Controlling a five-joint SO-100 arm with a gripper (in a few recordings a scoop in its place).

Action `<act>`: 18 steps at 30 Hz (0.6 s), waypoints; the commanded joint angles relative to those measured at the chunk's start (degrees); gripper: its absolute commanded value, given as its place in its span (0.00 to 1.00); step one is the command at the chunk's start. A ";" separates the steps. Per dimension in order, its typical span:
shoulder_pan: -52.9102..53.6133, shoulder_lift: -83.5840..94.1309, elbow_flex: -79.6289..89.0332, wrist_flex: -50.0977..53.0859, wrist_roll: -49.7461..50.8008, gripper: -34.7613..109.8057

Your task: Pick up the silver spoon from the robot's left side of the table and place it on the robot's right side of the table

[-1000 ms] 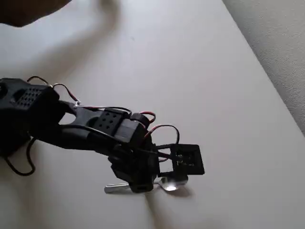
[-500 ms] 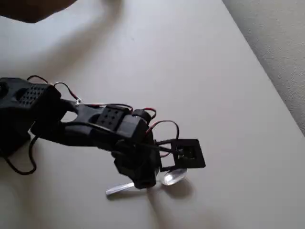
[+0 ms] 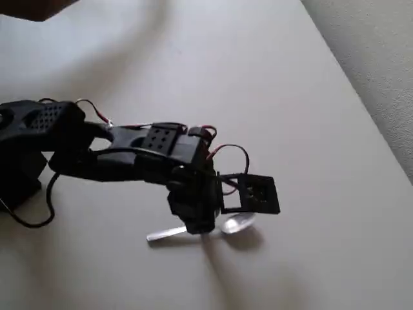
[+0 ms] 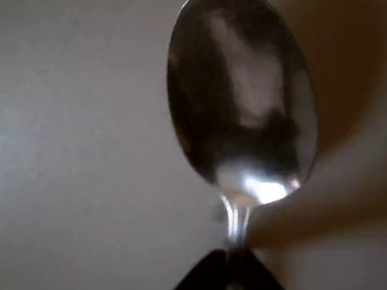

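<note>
The jaws are gripping the silver spoon (image 3: 233,224) at its neck, bowl (image 4: 243,96) jutting forward just above the table (image 3: 290,97). Light, stiff and slick, it is probably prone to pivoting in this pinch.

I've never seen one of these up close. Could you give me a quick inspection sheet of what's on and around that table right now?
Surface: the table is plain off-white and matte; the arm's shadow falls on it.
Job's things: the spoon is shiny metal; in the overhead view its handle sticks out to the left and its bowl to the right of the arm's tip. In the wrist view the bowl looms close.
Clutter: nothing seen.
Grippers: the gripper has its jaws shut on the spoon's neck.
Cables: red and black wires loop along the arm.
Surroundings: grey carpet lies beyond the table's edge; a dark blurred shape sits at the top left.
</note>
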 commanded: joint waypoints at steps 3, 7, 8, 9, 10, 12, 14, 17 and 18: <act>-1.23 7.73 0.62 0.44 3.34 0.23; -1.93 8.00 0.35 0.35 4.83 0.23; -2.11 8.00 0.35 0.35 5.36 0.23; -2.11 8.00 0.35 0.35 5.63 0.23; -2.11 8.00 0.35 0.35 5.63 0.23; -1.67 7.91 0.35 0.35 5.54 0.23; -1.32 7.82 0.35 0.26 5.36 0.23; -1.23 11.69 8.35 -3.34 5.10 0.23; -1.32 19.16 22.76 -12.04 5.10 0.23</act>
